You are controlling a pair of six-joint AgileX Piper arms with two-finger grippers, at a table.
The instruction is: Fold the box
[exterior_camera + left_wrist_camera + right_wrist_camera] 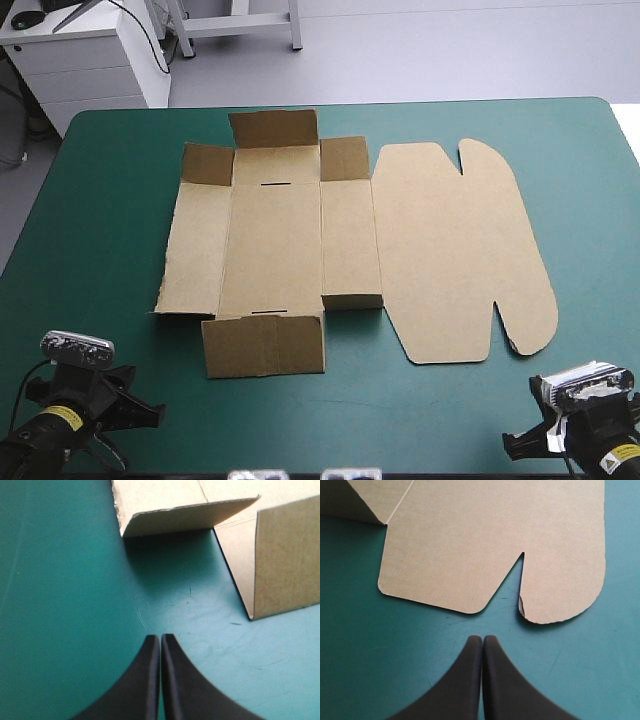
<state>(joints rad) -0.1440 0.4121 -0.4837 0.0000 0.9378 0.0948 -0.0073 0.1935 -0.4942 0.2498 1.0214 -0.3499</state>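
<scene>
High view: the box point(300, 240) lies spread open across the middle of the frame on the bench point(100, 250), some flaps raised. My left tool point(150, 412) and right tool point(515, 443) sit at the lower corners, both closed to a point.

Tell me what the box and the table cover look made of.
Box: brown cardboard, matte, likely corrugated; ragged fibrous cut edges, pressed crease lines, faint ribbing on a raised flap. Cover: smooth teal-green sheet with slight sheen and fine scratches; perhaps vinyl or rubber, cannot tell.
</scene>
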